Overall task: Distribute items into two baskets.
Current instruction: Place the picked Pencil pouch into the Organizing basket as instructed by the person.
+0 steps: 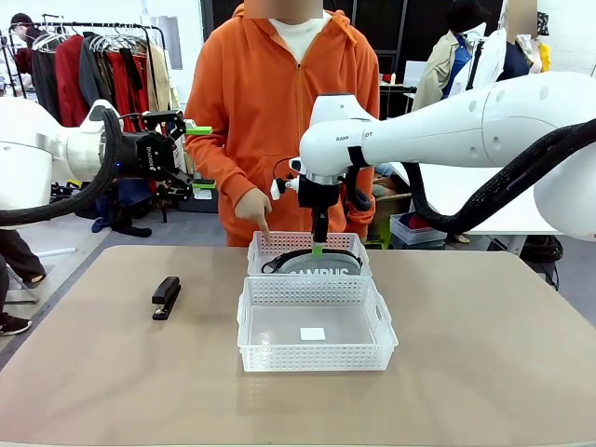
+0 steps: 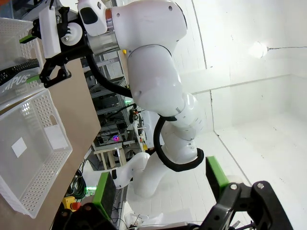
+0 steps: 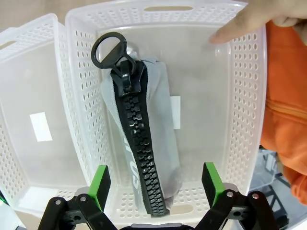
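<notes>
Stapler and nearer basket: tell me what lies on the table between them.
Nothing. In the front view, the stretch of table between the stapler and the nearer basket is bare tan tabletop.

White arms [image 1: 466, 126] — black cables [image 1: 503, 197], green-padded fingers [image 3: 99, 184].

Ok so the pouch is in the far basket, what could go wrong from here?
The person's hand points at the far basket's rim, close to the right gripper; moving off could bump it. Its open fingers hang close over the pouch and might snag it going up. The stapler lies on the table; the near basket seems to touch the far one, so a clumsy drop could shove both.
</notes>
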{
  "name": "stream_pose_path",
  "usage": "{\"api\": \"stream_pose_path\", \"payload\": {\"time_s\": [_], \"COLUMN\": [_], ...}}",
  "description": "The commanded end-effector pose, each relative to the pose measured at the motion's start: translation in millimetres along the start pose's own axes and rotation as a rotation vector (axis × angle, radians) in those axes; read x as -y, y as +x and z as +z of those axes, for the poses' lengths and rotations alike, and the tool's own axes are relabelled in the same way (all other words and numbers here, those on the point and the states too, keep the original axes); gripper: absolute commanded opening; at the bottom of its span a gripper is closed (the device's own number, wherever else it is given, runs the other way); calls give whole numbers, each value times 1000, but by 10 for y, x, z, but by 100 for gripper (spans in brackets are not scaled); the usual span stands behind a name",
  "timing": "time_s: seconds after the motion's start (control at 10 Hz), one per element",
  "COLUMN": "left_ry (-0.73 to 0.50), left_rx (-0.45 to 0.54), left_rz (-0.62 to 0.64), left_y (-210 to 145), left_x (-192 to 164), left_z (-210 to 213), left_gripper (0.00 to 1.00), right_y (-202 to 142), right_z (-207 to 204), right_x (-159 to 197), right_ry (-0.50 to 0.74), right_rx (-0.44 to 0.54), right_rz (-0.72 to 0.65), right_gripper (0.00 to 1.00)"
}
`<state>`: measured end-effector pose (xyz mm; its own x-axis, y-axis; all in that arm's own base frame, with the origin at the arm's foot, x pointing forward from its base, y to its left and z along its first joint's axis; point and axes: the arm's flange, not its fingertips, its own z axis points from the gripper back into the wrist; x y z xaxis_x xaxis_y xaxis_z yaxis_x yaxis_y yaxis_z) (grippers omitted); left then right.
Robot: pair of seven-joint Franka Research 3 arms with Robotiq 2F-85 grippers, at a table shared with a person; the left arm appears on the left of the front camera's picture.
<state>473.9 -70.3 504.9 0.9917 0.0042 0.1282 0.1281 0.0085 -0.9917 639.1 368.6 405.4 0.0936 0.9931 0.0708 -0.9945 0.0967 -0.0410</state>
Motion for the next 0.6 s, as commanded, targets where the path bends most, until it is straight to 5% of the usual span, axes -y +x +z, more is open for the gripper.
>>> {"api": "stream_pose_path", "payload": {"time_s": [0.0,0.5], "left_ry": [-1,-1], "left_rx": [3,3], "left_rz": [-3,-3], "left_y": [-1,-1], "left_x": [16,16], "left_z": [12,12], "left_gripper": [100,100], "right_y": [-67,-18], "right_z": [93,33], "right_x": [-22,15], "right_ry": [-2,-2], "right_rx": [47,8], "right_rz": [-14,-6], "right_gripper": [100,100]}}
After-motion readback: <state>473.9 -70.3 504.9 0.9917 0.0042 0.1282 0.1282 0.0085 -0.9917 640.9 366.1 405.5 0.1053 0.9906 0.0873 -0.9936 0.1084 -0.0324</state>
